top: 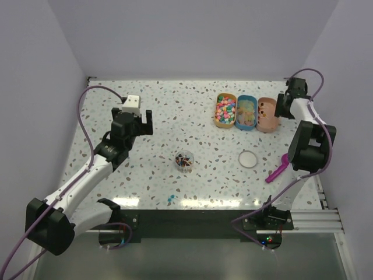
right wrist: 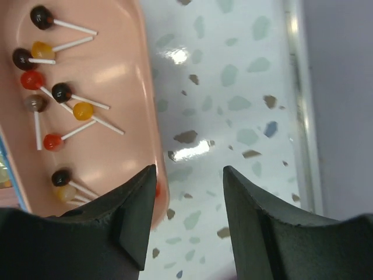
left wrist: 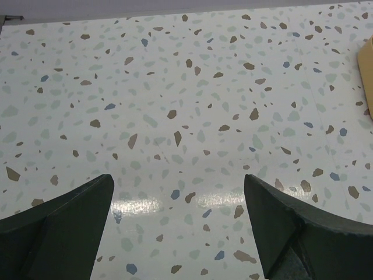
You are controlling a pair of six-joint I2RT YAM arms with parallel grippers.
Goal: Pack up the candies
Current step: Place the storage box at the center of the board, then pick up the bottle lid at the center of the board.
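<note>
Some of the candies [top: 185,160], lollipops with white sticks, lie in a small clear cup at the middle of the table. A purple scoop [top: 277,171] rests on the table at the right, near the right arm. My right gripper [top: 284,105] [right wrist: 190,170] is open and holds nothing; it hangs over the right rim of the pink tray [right wrist: 152,99], one finger above the rim, the other above bare table. My left gripper [top: 137,119] [left wrist: 178,178] is wide open over bare speckled table at the back left, far from the cup.
Three trays stand in a row at the back right: orange [top: 216,111] with pastel candies, blue [top: 246,98] with pale ones, pink [top: 267,127] with lollipops [right wrist: 53,92]. A white lid [top: 247,158] lies right of the cup. A small blue piece [top: 169,198] sits near the front edge.
</note>
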